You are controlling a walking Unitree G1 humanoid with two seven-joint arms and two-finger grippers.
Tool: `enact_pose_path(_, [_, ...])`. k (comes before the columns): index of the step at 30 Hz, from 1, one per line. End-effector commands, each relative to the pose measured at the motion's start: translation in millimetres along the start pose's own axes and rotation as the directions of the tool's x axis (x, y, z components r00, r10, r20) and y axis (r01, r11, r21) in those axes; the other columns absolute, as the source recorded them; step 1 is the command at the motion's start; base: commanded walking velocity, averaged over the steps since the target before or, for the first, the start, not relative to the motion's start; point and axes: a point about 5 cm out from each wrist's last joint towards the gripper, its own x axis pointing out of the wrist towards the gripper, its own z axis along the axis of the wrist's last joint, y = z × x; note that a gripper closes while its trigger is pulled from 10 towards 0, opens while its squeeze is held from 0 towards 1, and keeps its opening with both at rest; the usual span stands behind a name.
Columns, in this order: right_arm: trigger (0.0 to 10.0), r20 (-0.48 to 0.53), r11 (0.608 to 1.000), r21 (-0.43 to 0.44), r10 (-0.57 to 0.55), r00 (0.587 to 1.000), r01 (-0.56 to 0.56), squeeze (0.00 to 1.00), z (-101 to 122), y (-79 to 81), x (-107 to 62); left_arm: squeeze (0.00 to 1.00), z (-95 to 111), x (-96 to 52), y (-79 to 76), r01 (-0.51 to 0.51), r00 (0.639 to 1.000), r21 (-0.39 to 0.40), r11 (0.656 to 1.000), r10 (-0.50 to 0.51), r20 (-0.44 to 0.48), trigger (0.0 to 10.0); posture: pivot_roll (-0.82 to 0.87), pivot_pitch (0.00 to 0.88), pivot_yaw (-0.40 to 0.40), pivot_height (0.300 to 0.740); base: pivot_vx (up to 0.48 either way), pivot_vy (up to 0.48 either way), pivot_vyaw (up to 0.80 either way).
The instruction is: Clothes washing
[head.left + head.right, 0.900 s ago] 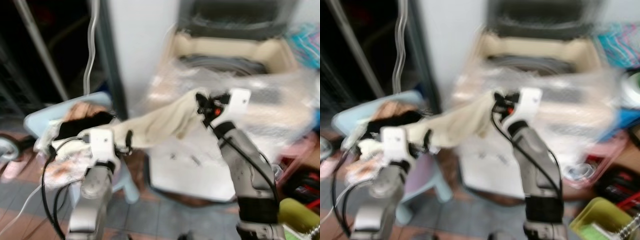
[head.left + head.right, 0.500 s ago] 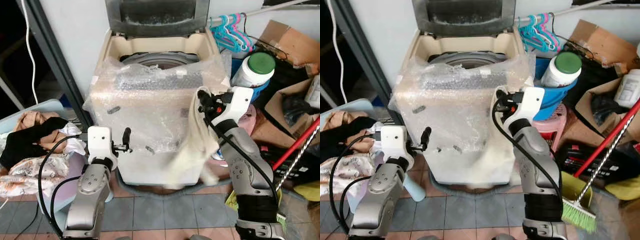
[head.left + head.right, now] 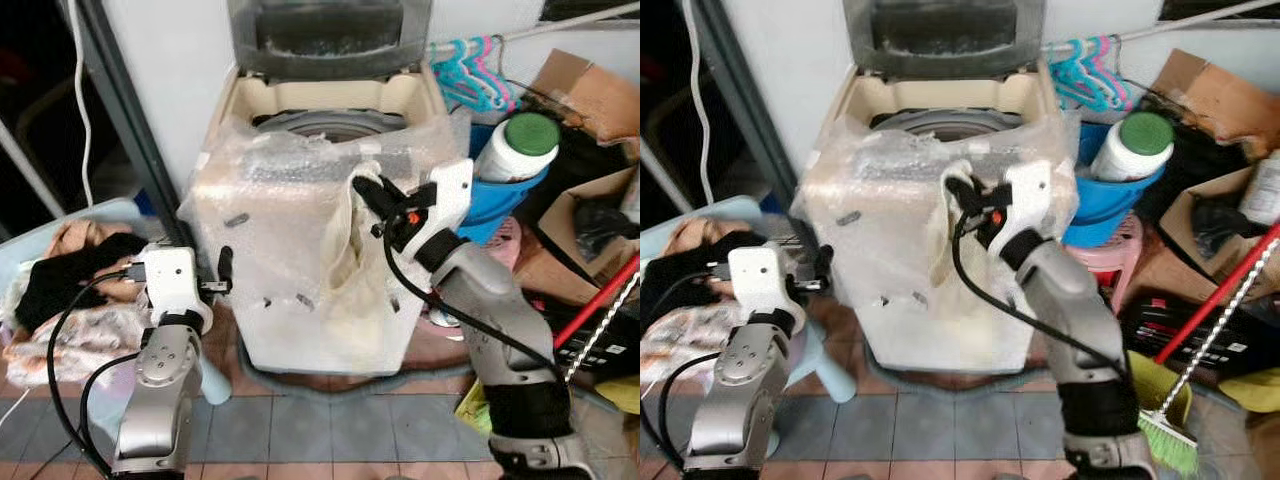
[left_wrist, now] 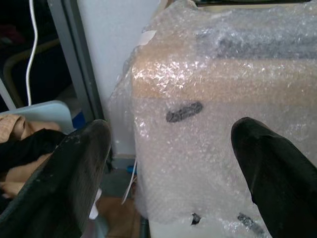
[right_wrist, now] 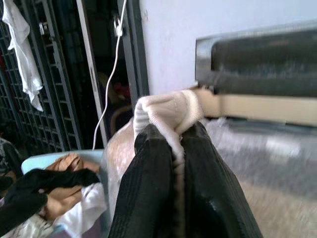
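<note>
A top-loading washing machine point(image 3: 300, 300) wrapped in bubble wrap stands ahead, its lid point(image 3: 330, 35) raised and the drum point(image 3: 330, 122) showing. My right gripper point(image 3: 368, 190) is shut on a cream garment point(image 3: 345, 270), which hangs down the machine's front just below its top edge; in the right wrist view the cloth point(image 5: 168, 111) is pinched between the fingers point(image 5: 148, 193). My left gripper point(image 3: 224, 268) is open with nothing in it, low beside the machine's left front. More clothes point(image 3: 70, 290) lie heaped in a pale blue basket point(image 3: 60, 232) at the left.
Right of the machine are a blue tub point(image 3: 510, 200) with a white green-capped bottle point(image 3: 520, 145), hangers point(image 3: 470, 70), cardboard boxes point(image 3: 590, 90), a pink stool point(image 3: 1102, 262) and a silver-handled broom point(image 3: 1200, 350). A dark doorway with a metal frame point(image 3: 130, 130) lies at the left.
The head view has shifted slightly. My right gripper has carried the cream garment leftward and up, from beside the machine's right front to its middle front. The left gripper stays open.
</note>
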Motion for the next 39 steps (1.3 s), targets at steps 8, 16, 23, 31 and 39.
enact_pose_path(8, [10.0, 0.084, 0.983, -0.112, 0.154, 0.985, -0.144, 0.0, 34, 0.6, 13.4, 0.0, 2, 3.6, -0.8, -0.007, 1.0, 0.002, 1.0, 0.007, 0.009, 10.0, -0.02, 0.0, 0.054, 0.74, 0.443, 0.0, 0.0])
enact_pose_path(16, [10.0, 0.052, 0.954, -0.138, 0.273, 0.96, -0.264, 0.0, 35, 9.0, 15.7, 0.0, 0, 2.9, -1.9, -0.012, 1.0, 0.0, 1.0, 0.012, -0.002, 10.0, -0.02, 0.0, 0.048, 0.74, 0.352, 0.323, 0.0])
enact_pose_path(23, [10.0, -0.001, 0.942, -0.224, 0.255, 0.967, -0.249, 0.0, 53, -14.4, 34.5, 0.0, -2, 3.0, -9.7, 0.016, 1.0, -0.012, 1.0, -0.016, -0.008, 10.0, -0.03, 0.0, 0.047, 0.74, 0.09, 0.103, 0.0])
enact_pose_path(31, [10.0, 0.513, 0.844, -0.355, -0.183, 0.838, 0.402, 0.0, 224, -82.9, 57.6, 0.0, 4, 6.5, -13.3, 0.0, 1.0, -0.024, 1.0, 0.001, 0.026, 10.0, -0.02, 0.0, 0.022, 0.74, 0.0, 0.0, 0.0])
enact_pose_path(39, [10.0, 0.345, 0.876, -0.406, -0.117, 0.931, 0.26, 0.0, 166, -84.6, 69.6, 0.0, 3, -1.5, -9.0, -0.01, 0.999, -0.038, 0.999, 0.012, 0.038, 10.0, -0.02, 0.0, 0.02, 0.74, 0.304, 0.0, 0.0])
